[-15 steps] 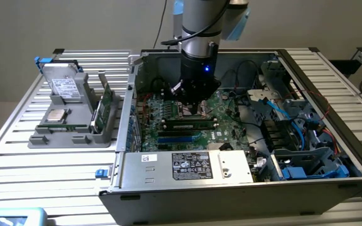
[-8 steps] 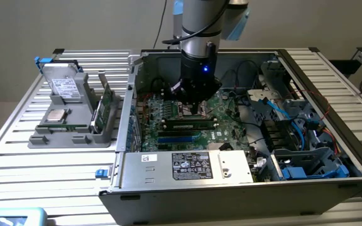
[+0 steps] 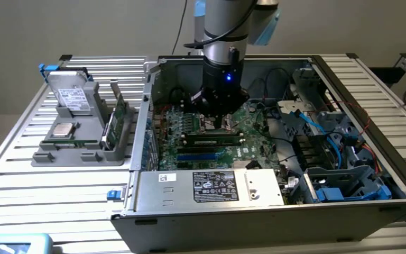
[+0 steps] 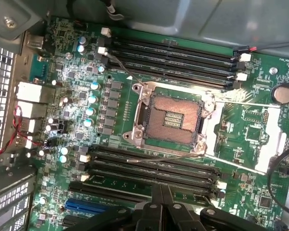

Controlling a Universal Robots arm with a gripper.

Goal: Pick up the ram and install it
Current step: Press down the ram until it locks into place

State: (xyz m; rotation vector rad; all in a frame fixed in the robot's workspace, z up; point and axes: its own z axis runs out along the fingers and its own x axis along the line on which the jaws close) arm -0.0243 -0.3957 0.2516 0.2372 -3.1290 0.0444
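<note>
The ram (image 3: 213, 141) is a slim green stick with dark chips. It sits along one of the long black slots on the motherboard (image 3: 188, 124), inside the open computer case. My gripper (image 3: 221, 124) hangs straight over it, fingers shut with nothing between them. In the wrist view the shut fingertips (image 4: 162, 192) point down at the ram (image 4: 135, 184) in the slot bank beside the bare CPU socket (image 4: 171, 120). Whether the tips touch the stick I cannot tell.
The case walls (image 3: 146, 106) surround the board, with a power supply (image 3: 213, 185) in front and blue cables and drive cages (image 3: 344, 185) at the exterior view's right. A grey parts tray (image 3: 83, 143) outside the case holds a drive (image 3: 72, 98), a chip and upright green boards (image 3: 118, 114).
</note>
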